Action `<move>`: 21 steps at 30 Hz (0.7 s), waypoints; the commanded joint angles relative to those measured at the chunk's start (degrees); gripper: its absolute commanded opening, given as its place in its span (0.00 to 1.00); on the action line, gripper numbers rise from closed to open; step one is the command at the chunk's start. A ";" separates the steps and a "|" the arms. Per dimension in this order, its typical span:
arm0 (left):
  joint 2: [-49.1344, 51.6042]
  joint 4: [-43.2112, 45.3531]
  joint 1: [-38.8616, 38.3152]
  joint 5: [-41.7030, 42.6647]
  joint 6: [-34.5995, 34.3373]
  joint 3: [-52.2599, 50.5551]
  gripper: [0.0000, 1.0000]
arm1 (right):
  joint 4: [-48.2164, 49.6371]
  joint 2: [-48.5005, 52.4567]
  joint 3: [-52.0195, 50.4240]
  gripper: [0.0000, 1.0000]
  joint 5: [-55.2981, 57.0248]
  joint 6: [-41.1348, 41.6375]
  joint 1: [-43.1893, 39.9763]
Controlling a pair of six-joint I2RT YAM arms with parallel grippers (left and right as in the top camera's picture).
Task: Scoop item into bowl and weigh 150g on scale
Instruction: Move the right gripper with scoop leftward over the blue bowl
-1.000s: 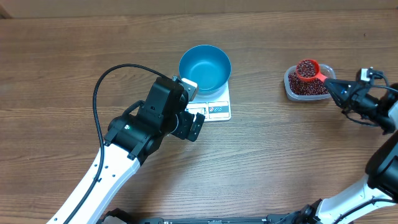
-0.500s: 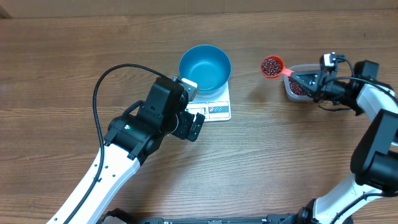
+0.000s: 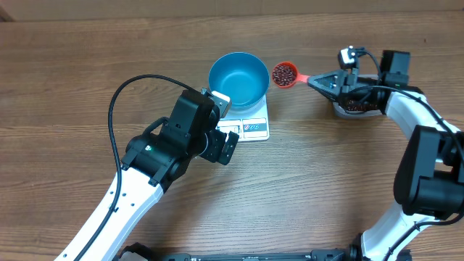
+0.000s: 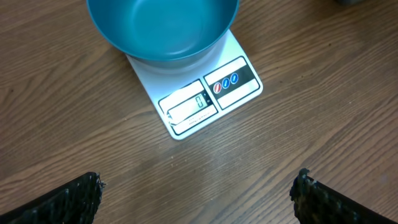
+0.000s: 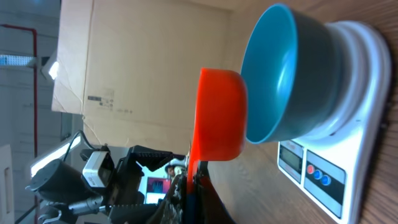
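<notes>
Bench (image 3: 87, 65): brown wood grain, filling the overhead view.

Scale (image 3: 255, 128): flat, white, rectangular, at the centre of the overhead view. Display and three round buttons along its lower edge, uncovered.

Bowl (image 3: 239, 78): round, deep, bright blue. Seated on the upper part of the scale and overhanging its top and sides. In the left wrist view, at top centre, with the display panel just below.

Scoop (image 3: 303, 77): red-orange plastic, round cup with a straight handle. Cup just right of the bowl's rim, upper centre of the overhead view, handle running right. In the right wrist view, cup close beside the bowl's rim, not over its opening.

Beans (image 3: 284, 73): small, dark red-brown, heaped in the scoop's cup. More of the same in the tub.

Tub (image 3: 357, 107): clear plastic, upper right of the overhead view, largely hidden under the right arm.

Left fingers (image 4: 73, 200): spread fully wide, gripping nothing, high over bare bench just below the scale.

Right fingers (image 3: 330, 81): clamped tight on the scoop's handle, upper right, between bowl and tub.
</notes>
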 commanded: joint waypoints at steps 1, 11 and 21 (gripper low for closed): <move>0.31 -0.02 0.20 0.44 0.87 -0.24 1.00 | 4.66 0.07 0.90 0.04 2.32 7.50 3.41; 0.31 -0.02 0.20 0.44 0.87 -0.26 1.00 | 21.40 0.07 0.90 0.04 7.56 9.97 10.51; 0.31 -0.02 0.20 0.44 0.87 -0.26 1.00 | 23.76 0.07 0.87 0.04 15.80 -9.07 11.74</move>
